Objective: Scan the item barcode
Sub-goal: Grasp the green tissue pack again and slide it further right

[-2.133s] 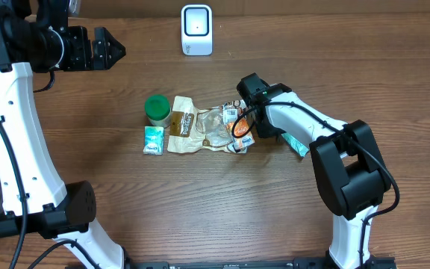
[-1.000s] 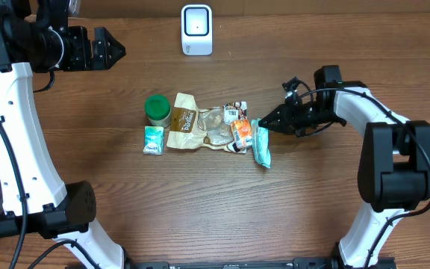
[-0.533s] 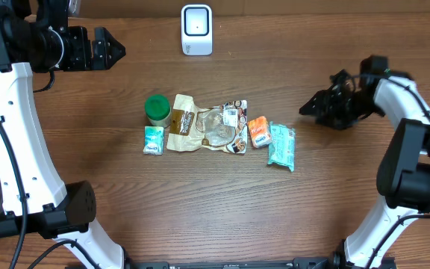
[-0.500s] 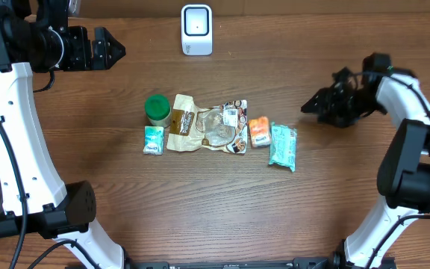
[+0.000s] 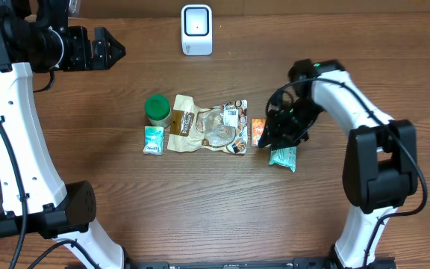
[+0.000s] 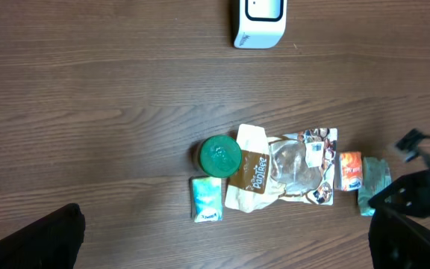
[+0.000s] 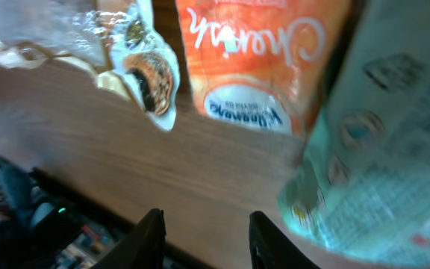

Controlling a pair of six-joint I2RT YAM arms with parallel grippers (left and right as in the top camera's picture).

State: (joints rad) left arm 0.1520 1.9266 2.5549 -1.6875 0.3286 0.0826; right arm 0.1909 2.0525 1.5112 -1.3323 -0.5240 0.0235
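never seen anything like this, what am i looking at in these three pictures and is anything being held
Two white robot arms work at a wooden table. One picture looks down from above; the other two come from a camera on each wrist. On the table lie a white scanner, a green-lidded jar, a small teal packet, a brown pouch, an orange packet and a larger teal packet. The left end effector is open and empty, far from the items. The right end effector hovers low over the orange and larger teal packets, fingers apart, holding nothing.

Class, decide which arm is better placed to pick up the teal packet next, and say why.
Right: the right claw is over the teal packet; the left claw is far off.
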